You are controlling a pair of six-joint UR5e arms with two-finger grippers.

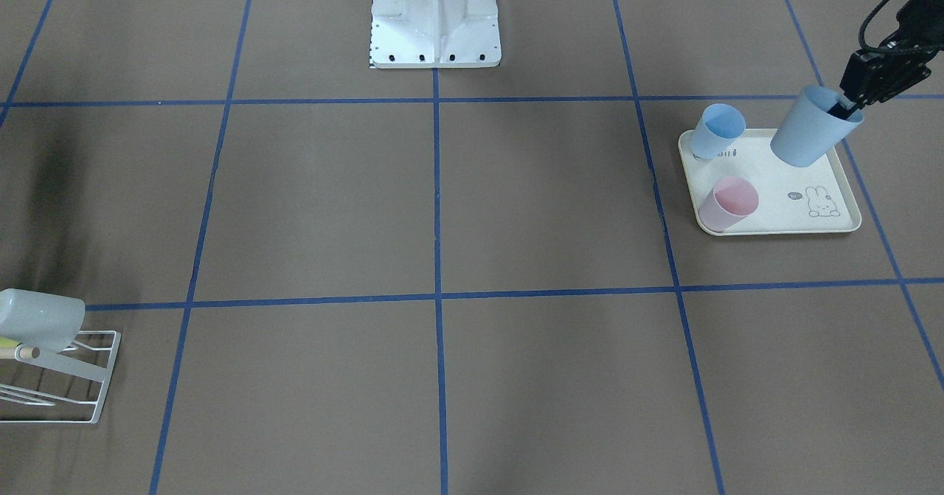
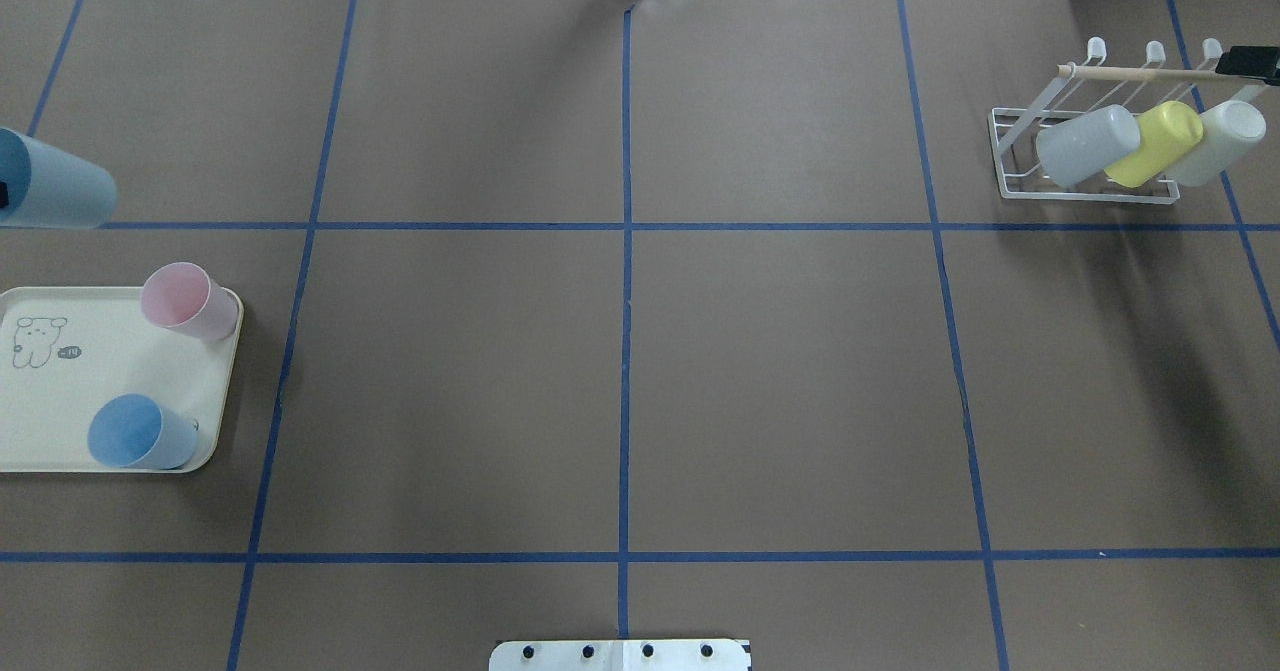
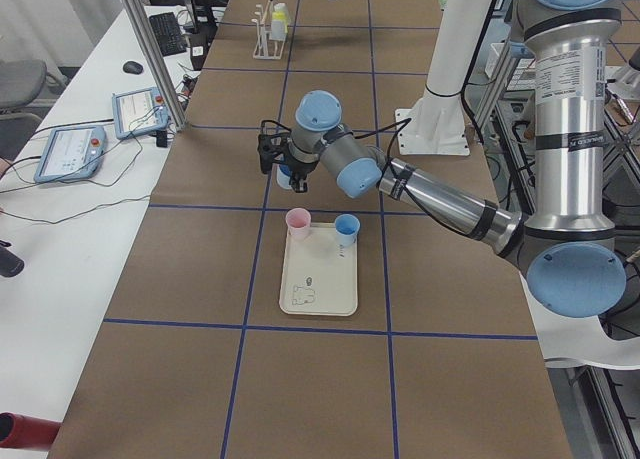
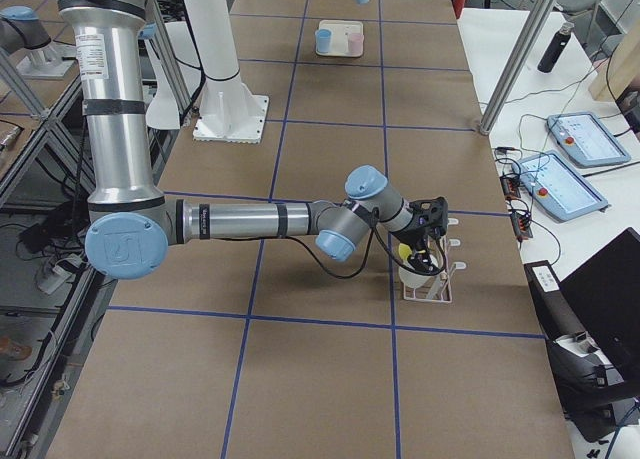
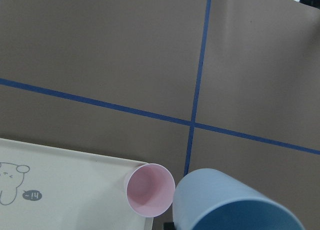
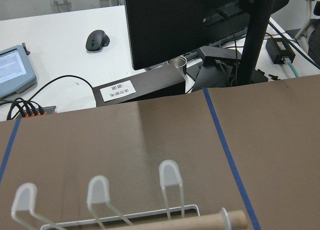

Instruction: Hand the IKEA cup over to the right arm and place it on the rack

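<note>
Brown surface [image 2: 780, 381] spreads wide between the two work zones, and nearly all of it separates the arms. In the overhead view the left arm [image 3: 440, 194] works at about 9 to 10 o'clock. The right arm [image 4: 250, 221] reaches out to about 2 o'clock, beside the rack [image 2: 1140, 73].

The cream tray [image 2: 90, 371] sits at 9 o'clock and carries a pink cup [image 2: 188, 301] and a blue cup [image 2: 140, 433], both standing mouth up. The rack bears three cups on its prongs: a grey cup [image 2: 1085, 146], a yellow cup [image 2: 1165, 141] and a white cup [image 2: 1220, 141]. I cannot tell whether a prong stands free.

The lifted cup [image 1: 811, 127] hangs tilted in the air above the tray's far edge, touching nothing below. The left end effector [image 1: 855, 104] is clenched on its rim, with one finger inside the mouth and one outside.

The right end effector [image 4: 430, 241] hovers just beside the rack's wooden bar. Its wrist camera shows only prongs and bar, so I cannot tell whether it is released or clenched.

As I judge it, the pick-up is done and little else. The carry toward the middle, the handover to the right arm and the placing on the rack are all left to do. The right arm must first come away from the rack to meet the cup.
</note>
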